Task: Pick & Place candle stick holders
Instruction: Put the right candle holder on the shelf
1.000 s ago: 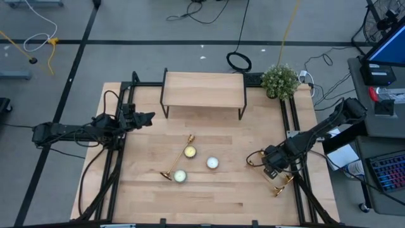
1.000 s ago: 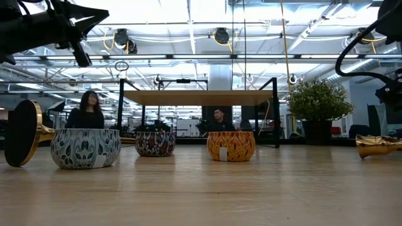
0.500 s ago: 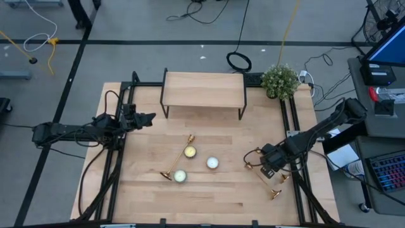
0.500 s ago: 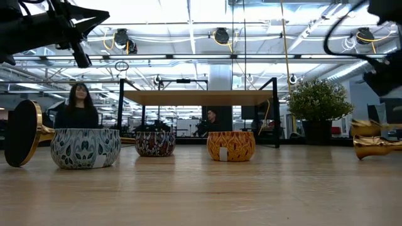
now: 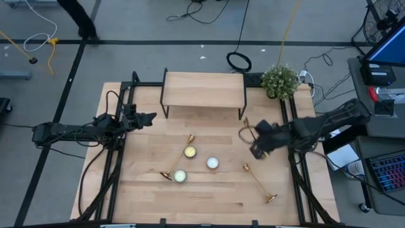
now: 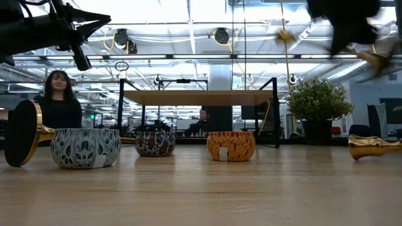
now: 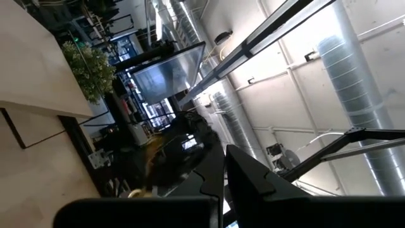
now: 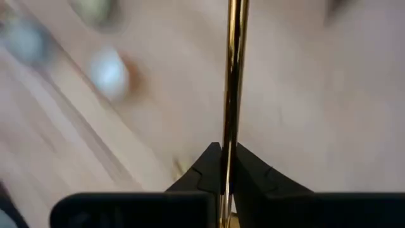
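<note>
My right gripper point(image 5: 256, 144) is shut on one gold candle stick holder point(image 5: 247, 133) and holds it above the table's right middle. It shows blurred high up in the low view point(image 6: 286, 36). A second holder point(image 5: 258, 182) lies on its side near the right front. A third holder point(image 5: 178, 156) lies on its side at the centre among three tealights, and its round base shows in the low view point(image 6: 25, 133). My left gripper point(image 5: 149, 117) is shut and empty above the table's left side. My right gripper pinches the holder's thin stem point(image 8: 230, 130) between its two fingers, which lie across the stem. The holder is lifted clear of the table. Its candle cup point(image 5: 243, 131) points toward the table's far left, beyond the fingers.
A wooden shelf on black legs point(image 5: 204, 88) stands at the far middle, with a potted plant point(image 5: 280, 80) at the far right. Three patterned tins with tealights point(image 6: 85, 147) point(image 6: 155, 143) point(image 6: 231, 145) stand mid-table. Black rails run along both table sides. People show in the room behind the table.
My right gripper has risen from the table near the right edge and gone toward the far edge and the left. It has lifted its candle stick holder clear. The holder lying at the right front has slid and turned toward the left.
</note>
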Available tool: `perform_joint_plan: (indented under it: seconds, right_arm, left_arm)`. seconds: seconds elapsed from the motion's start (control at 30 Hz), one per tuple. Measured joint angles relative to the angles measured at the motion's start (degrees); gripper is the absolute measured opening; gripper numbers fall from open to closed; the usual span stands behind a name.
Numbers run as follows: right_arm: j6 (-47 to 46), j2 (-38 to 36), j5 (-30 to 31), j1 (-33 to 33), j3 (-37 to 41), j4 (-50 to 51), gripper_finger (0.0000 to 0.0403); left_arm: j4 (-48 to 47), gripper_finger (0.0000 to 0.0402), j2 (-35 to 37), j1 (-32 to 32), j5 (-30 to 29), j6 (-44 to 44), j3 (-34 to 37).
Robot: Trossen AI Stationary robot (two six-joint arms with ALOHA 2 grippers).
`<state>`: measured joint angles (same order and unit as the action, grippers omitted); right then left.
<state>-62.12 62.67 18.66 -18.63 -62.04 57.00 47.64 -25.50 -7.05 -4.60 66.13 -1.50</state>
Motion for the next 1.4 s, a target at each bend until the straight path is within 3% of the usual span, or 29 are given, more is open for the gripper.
perform_joint_plan:
  seconds: [0.13, 0.23, 0.37, 0.7, 0.9, 1.2, 1.4]
  right_arm:
    - [14.76, -2.16, 13.29, 1.84, -7.77, -9.93, 0.0013]
    - [30.00, -4.05, 19.51, 3.08, -10.03, -23.14, 0.0013]
    - [43.64, -6.34, 20.21, 5.37, -10.03, -41.32, 0.0013]
    - [51.29, -5.13, 20.62, 18.06, -8.04, -67.07, 0.0013]
    - [50.25, 3.74, 20.26, 28.29, -6.01, -68.61, 0.0013]
    - [43.50, 15.97, 23.61, 36.67, -8.39, -65.43, 0.0012]
    - [50.15, 21.35, 25.87, 39.82, -11.99, -62.19, 0.0011]
  left_arm:
    - [0.00, 0.0021, 0.02, 0.00, -0.34, 0.00, 0.00]
    - [0.02, 0.0021, 0.02, 0.00, -1.38, 0.04, 0.00]
    - [0.65, 0.0021, 0.02, 0.00, -1.43, 0.60, 0.00]
    - [0.60, 0.0021, 0.02, 0.04, -2.50, -0.58, 0.00]
    - [0.59, 0.0021, 0.02, 0.03, -4.06, -2.40, 0.00]
    - [0.59, 0.0021, 0.02, 0.00, -5.77, -2.32, 0.00]
    - [0.57, 0.0021, 0.02, 0.00, -5.88, -1.55, 0.00]
